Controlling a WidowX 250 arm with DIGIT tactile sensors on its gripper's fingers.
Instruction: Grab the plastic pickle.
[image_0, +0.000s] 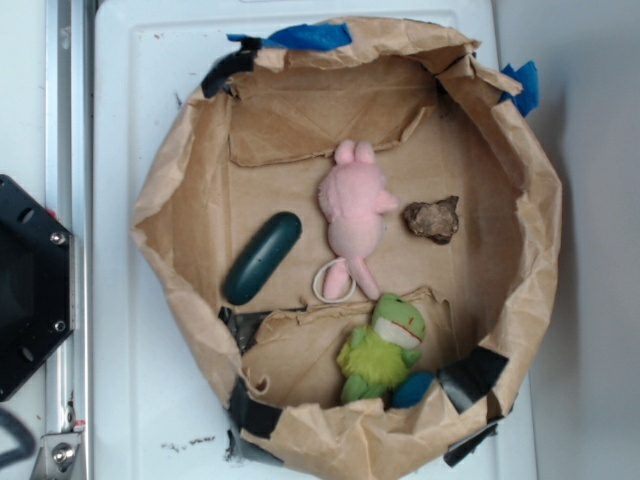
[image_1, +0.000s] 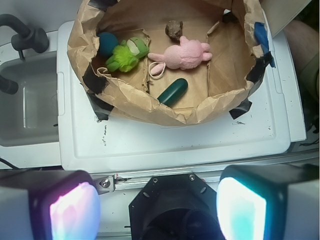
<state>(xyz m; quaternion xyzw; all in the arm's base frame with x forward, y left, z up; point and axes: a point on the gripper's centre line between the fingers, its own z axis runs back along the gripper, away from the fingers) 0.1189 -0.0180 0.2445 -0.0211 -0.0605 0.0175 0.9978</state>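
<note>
The plastic pickle (image_0: 262, 257) is a smooth dark teal-green capsule lying on the floor of the brown paper tub (image_0: 175, 190), at its left side. It also shows in the wrist view (image_1: 173, 92), near the tub's near wall. My gripper (image_1: 157, 212) is open and empty, its two glowing pads wide apart at the bottom of the wrist view, high above the robot's black base and well short of the tub. The gripper itself does not show in the exterior view.
In the tub lie a pink plush (image_0: 354, 212), a lime-green frog plush (image_0: 385, 347), a small blue rounded object (image_0: 412, 389), a brown rock-like lump (image_0: 433, 219) and a white ring (image_0: 334, 282). The tub stands on a white lid (image_1: 175, 142). A grey sink (image_1: 25, 100) lies left in the wrist view.
</note>
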